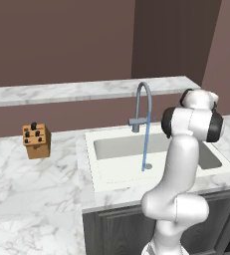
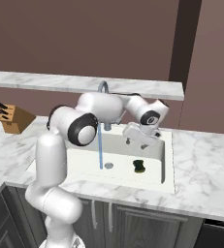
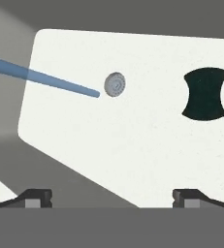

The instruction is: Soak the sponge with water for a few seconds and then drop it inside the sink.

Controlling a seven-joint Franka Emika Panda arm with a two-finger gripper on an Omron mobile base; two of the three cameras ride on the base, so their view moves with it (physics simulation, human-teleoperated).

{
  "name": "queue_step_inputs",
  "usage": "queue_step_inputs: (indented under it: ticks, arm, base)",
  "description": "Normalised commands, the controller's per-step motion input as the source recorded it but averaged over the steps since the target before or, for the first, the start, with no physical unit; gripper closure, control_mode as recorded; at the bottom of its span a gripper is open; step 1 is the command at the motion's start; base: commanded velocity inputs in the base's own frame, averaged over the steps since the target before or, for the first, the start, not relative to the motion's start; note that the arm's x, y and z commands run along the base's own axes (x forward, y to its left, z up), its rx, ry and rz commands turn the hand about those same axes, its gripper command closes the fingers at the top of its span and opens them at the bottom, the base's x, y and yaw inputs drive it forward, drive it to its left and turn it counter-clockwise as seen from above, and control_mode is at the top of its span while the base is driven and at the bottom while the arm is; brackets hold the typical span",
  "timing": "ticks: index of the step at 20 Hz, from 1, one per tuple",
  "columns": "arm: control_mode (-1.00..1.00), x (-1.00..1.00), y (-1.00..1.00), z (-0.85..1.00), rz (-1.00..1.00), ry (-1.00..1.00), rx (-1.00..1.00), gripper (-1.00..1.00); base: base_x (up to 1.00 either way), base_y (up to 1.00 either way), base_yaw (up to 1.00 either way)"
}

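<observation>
- Dark green sponge (image 3: 205, 93) lies on the sink (image 3: 133, 160) floor, right of the drain (image 3: 115, 85) in the hand view, apart from the water (image 3: 45, 80).
- Gripper (image 3: 112, 197) hovers above, jaws spread wide, empty.
- Risk: water running on, since the tap (image 1: 142, 107) looks unclosed.

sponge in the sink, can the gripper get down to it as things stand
Probably yes: the open gripper hangs above the sink, nothing lies over the sponge, and the water falls off to one side.
</observation>
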Motion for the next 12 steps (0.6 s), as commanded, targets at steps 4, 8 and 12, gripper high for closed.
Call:
queue_step_inputs:
  ticks: [4,8,12]
  arm:
    - [-1.00,-0.54,-0.01,0.45,0.00,-0.12,-0.02,-1.00]
    - [-1.00,-0.40,0.00,0.54,0.00,-0.15,-0.10,-1.00]
    - [-1.00,-0.36,0.12,0.55,0.00,-0.14,-0.15,-1.00]
  base:
    - [0.00,0.00,0.00]
    - [0.00,0.00,0.00]
    - [0.00,0.00,0.00]
